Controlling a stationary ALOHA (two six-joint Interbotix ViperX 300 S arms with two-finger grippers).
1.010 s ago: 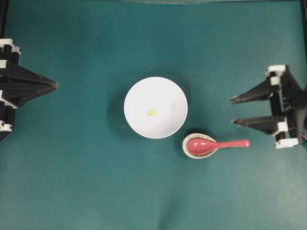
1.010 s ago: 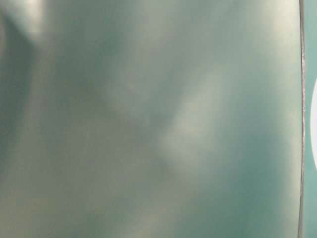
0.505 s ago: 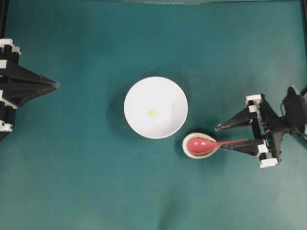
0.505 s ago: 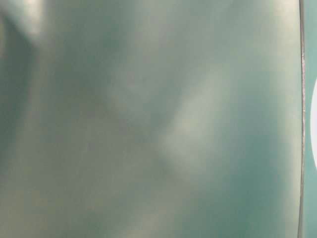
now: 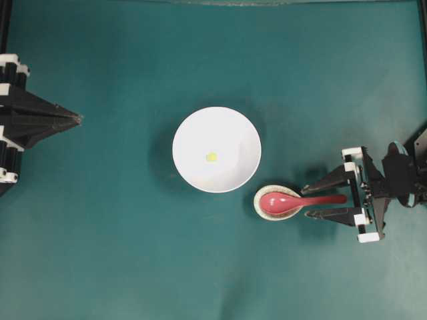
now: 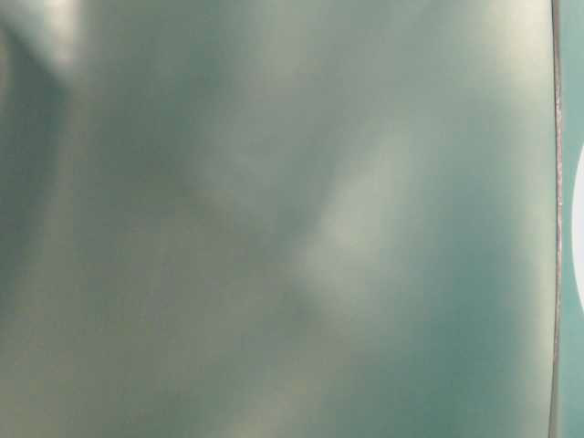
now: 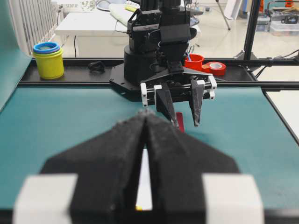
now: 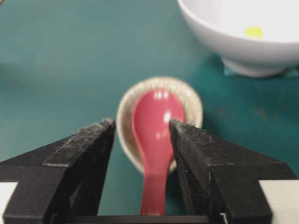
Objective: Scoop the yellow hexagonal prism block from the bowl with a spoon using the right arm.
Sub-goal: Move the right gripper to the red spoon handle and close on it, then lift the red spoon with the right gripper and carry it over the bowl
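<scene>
right hand (image 5: 312,201): jaws spread wide, straddling the spoon (image 5: 293,201) handle, gripping nothing | spoon: scoop sits in the little speckled dish (image 5: 261,207), just beside the bowl (image 5: 193,133) | yellow block (image 5: 211,157): lying in the bowl, mid-worktop (image 5: 120,253) | left hand (image 5: 73,119): pinched together, holding nothing, well away

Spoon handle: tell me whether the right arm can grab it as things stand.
Probably yes. The open right pincer already straddles the spoon handle, one finger on each side, and nothing lies between them.
</scene>
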